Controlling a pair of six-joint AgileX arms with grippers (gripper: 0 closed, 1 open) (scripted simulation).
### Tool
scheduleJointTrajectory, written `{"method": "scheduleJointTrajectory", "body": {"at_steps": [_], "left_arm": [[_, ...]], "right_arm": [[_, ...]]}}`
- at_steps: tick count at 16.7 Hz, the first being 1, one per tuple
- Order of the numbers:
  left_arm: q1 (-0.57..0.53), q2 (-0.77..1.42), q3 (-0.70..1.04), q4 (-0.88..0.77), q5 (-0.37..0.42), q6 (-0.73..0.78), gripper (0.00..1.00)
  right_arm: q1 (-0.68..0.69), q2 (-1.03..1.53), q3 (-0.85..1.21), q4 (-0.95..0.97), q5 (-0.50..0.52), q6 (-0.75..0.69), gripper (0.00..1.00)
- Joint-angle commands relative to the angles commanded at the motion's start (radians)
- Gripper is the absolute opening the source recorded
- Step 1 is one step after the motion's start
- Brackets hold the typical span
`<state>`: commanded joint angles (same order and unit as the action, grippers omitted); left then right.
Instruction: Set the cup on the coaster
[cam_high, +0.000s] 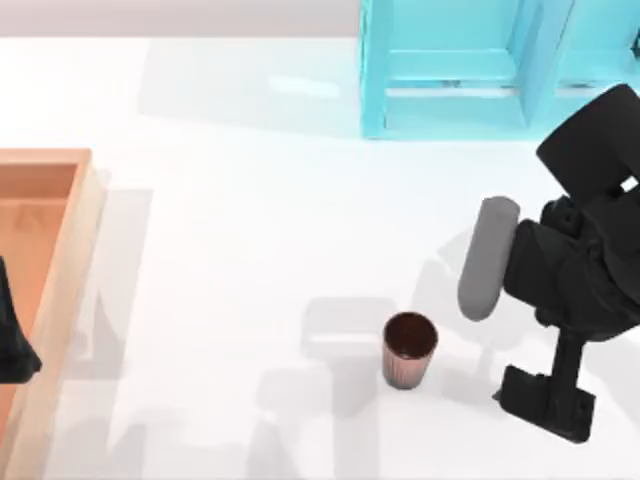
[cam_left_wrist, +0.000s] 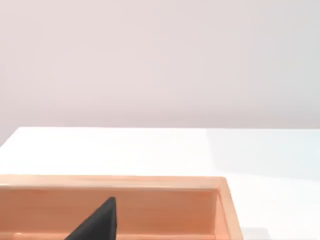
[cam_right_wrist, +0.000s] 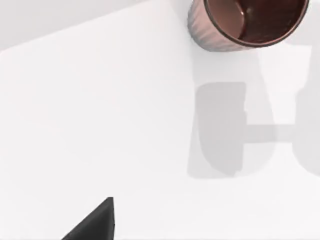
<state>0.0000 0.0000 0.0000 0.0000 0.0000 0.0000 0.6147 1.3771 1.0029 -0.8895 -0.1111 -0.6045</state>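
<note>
Our cup (cam_high: 409, 349) stands upright on the white worktop (cam_high: 250, 250), toward the near edge and somewhat right of the middle. It is a small copper-brown tumbler with finely ribbed sides and a dark inside, and nothing touches it. In the right wrist view the cup (cam_right_wrist: 247, 22) shows its open mouth, with a grey shadow stretching across the bare worktop (cam_right_wrist: 100, 125) beside it.

Our right arm (cam_high: 585, 250) hangs over the right edge of the worktop, and its right tool (cam_high: 545, 395) sits near the cup on the cup's right, clearly apart from it. We cannot tell whether this tool is wide or narrow.

A wooden tray (cam_high: 60, 270) lies along the left edge of the worktop. Our left arm is parked there, and a dark part of the left tool (cam_high: 15, 340) shows above the tray at the left edge. In the left wrist view the tray's rim (cam_left_wrist: 125, 182) runs across the worktop. We cannot tell the state of this tool either.

A pale blue rack (cam_high: 450, 70) stands at the far edge, toward the right corner.
</note>
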Motion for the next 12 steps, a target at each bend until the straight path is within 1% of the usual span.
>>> {"method": "scheduleJointTrajectory", "body": {"at_steps": [2, 5, 9, 12], "left_arm": [[0.0, 0.0, 0.0, 0.0, 0.0, 0.0, 1.0], [0.0, 0.0, 0.0, 0.0, 0.0, 0.0, 1.0], [0.0, 0.0, 0.0, 0.0, 0.0, 0.0, 1.0], [0.0, 0.0, 0.0, 0.0, 0.0, 0.0, 1.0]], "right_arm": [[0.054, 0.153, 0.138, -0.113, 0.007, -0.052, 1.0], [0.114, 0.316, 0.326, -0.251, 0.029, -0.11, 1.0], [0.159, 0.45, 0.526, -0.375, 0.075, -0.153, 1.0], [0.17, 0.499, 0.611, -0.418, 0.103, -0.163, 1.0]]}}
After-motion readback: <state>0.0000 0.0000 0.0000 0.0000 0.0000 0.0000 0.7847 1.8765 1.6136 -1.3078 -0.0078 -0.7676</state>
